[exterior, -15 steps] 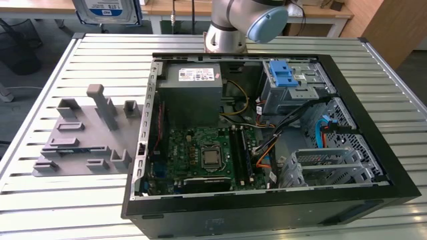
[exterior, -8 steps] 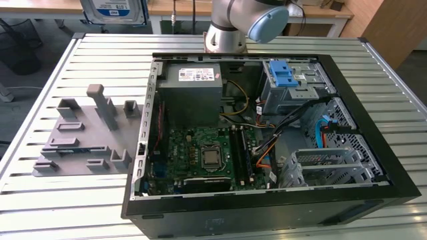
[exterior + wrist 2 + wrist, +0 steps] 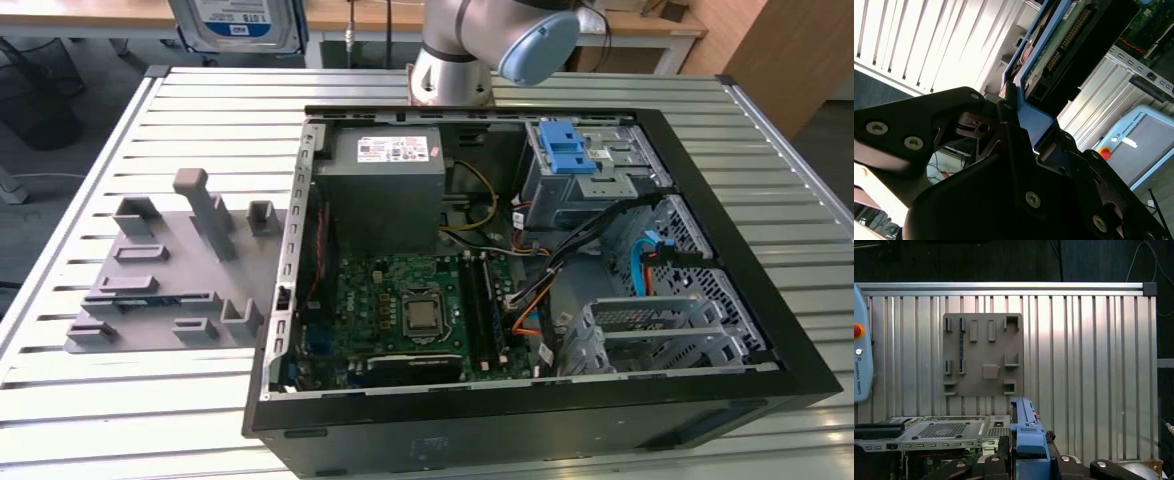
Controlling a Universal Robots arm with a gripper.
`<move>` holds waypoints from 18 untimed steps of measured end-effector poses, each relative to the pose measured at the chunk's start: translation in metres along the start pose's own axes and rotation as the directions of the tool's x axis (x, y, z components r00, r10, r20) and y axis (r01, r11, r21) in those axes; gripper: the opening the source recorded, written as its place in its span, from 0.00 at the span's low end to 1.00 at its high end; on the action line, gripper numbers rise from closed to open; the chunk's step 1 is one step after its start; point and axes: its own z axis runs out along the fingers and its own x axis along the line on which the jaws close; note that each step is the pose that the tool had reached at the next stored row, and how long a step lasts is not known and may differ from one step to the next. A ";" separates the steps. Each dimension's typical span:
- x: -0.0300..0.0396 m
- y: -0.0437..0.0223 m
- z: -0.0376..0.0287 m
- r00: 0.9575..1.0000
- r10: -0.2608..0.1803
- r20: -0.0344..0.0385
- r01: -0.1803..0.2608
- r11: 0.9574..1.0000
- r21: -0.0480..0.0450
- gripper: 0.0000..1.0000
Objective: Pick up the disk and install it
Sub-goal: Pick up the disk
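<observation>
One gripper (image 3: 1035, 125), clenched on the disk (image 3: 1054, 55); in the second wrist view the black fingers (image 3: 1006, 117) pinch its blue frame at one end, green circuit side showing, long axis running straight out from the jaws. In the first wrist view the disk (image 3: 1026, 427) is seen edge-on, a thin blue strip standing up from the gripper.

In the exterior view the disk (image 3: 240, 22) is raised high by the far corner on the exterior view's left, label toward the camera; well apart from the PC case (image 3: 534, 420) on the table (image 3: 187, 400).

Key relation, my read: both drive cages sit on the side of the case away from the disk, i.e. toward the exterior view's right; blue-latched cage (image 3: 581, 165) farther from the camera, bare metal cage (image 3: 654, 325) nearer it; power supply (image 3: 387, 185) & motherboard (image 3: 414, 300) lie between disk & cages.

Grey holder plate (image 3: 160, 270) lies just beside the case on the exterior view's left, only a thin dark memory stick in its slots.

Arm (image 3: 461, 50) stands behind the case, blue-capped joint (image 3: 541, 45) up top; wrist prob. turned so the disk hangs upright, not flat.
</observation>
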 end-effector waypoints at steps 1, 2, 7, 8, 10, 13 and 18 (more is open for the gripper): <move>0.0014 -0.0006 0.0000 1.000 0.000 0.000 0.000 1.000 0.000 0.36; 0.0030 -0.0012 -0.0001 1.000 0.000 0.000 0.000 1.000 0.000 0.36; 0.0111 -0.0047 0.0000 1.000 0.000 0.000 0.000 1.000 0.000 0.36; 0.0125 -0.0056 -0.0001 1.000 0.000 0.000 0.000 1.000 0.000 0.36; 0.0151 -0.0074 -0.0001 1.000 0.000 0.000 0.000 1.000 0.000 0.36; 0.0190 -0.0105 -0.0001 1.000 0.000 0.000 0.000 1.000 0.000 0.36; 0.0244 -0.0175 -0.0002 1.000 0.000 0.000 0.000 1.000 0.000 0.36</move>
